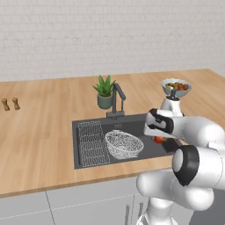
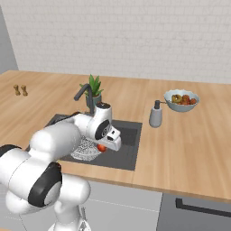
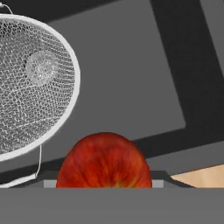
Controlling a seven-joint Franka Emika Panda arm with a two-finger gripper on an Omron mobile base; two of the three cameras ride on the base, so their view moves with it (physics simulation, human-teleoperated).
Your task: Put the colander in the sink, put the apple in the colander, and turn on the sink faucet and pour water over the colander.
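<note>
**Wire-mesh colander in the basin, apple in the grip over the sink**

Silvery mesh marks step 1 as done: the colander (image 1: 124, 144) sits in the dark grey sink (image 1: 83, 162), just right of the flat wire rack (image 1: 92, 143). Step 2 looks under way. The gripper (image 1: 159, 137) is pressed onto the red apple (image 3: 104, 161), which hangs over the sink at about 3 o'clock of the colander, near its rim but not above the bowl. In the hand view the colander lies at 10 o'clock of the apple, with bare sink floor between them. My judgement: the apple must travel left over the mesh before release. The sink faucet (image 1: 117, 100), at 12 o'clock of the colander, shows no water, so turning it on remains.

Count, left to right in the left base view: 2 small brown shakers (image 1: 10, 104), 1 wire rack, 1 potted plant (image 1: 104, 92), 1 faucet, 1 colander, 1 apple, 1 fruit bowl (image 1: 176, 87). The right base view adds 1 grey soap dispenser (image 2: 155, 115).
</note>
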